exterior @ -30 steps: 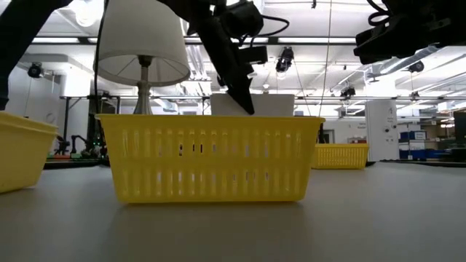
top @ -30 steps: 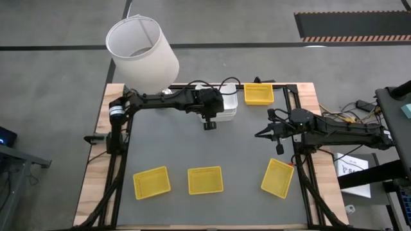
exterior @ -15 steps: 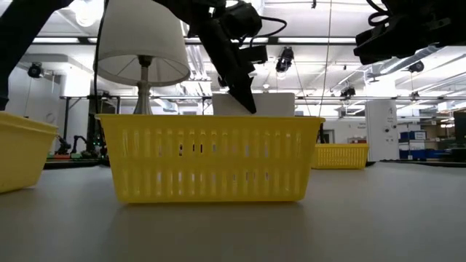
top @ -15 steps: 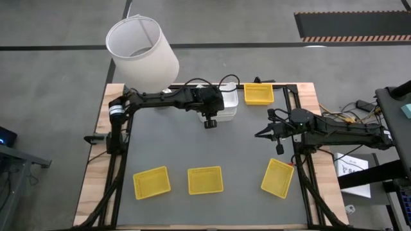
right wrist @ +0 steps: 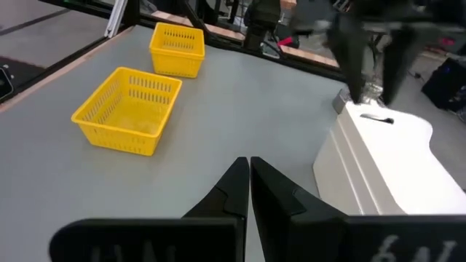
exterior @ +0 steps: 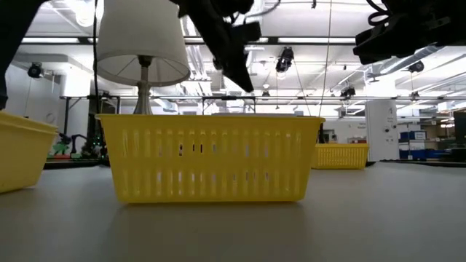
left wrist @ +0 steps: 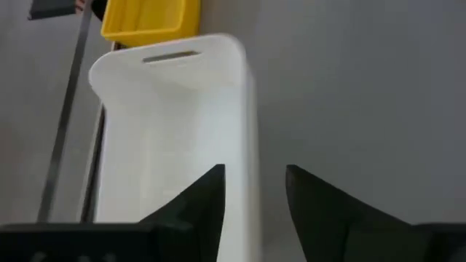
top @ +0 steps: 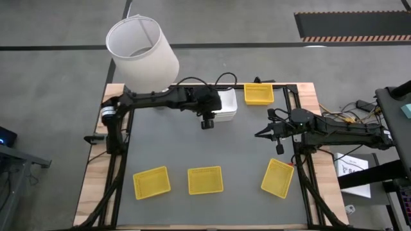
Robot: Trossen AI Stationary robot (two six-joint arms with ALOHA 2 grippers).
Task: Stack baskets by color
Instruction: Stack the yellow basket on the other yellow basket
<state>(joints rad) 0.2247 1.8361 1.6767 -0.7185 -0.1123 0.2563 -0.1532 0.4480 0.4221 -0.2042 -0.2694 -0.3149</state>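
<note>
White baskets (top: 225, 106), a stack at the far edge of the surface (top: 192, 144), lie just under the left claw (top: 207, 123), whose fingers (left wrist: 196, 211) stand spread over the stack's near rim, gripping nothing. Yellow baskets: one (top: 258, 94) beside the white stack, three along the near edge. Right claw (top: 260, 135) hovers closed, well apart.

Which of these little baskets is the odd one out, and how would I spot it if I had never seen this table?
Start at the big white lampshade at the table's far left corner. Just beside it, along the far edge, sits a plain white plastic basket, under the left gripper. A yellow mesh basket is its neighbour toward the far right corner; the white one alone has smooth solid sides and no yellow.
</note>
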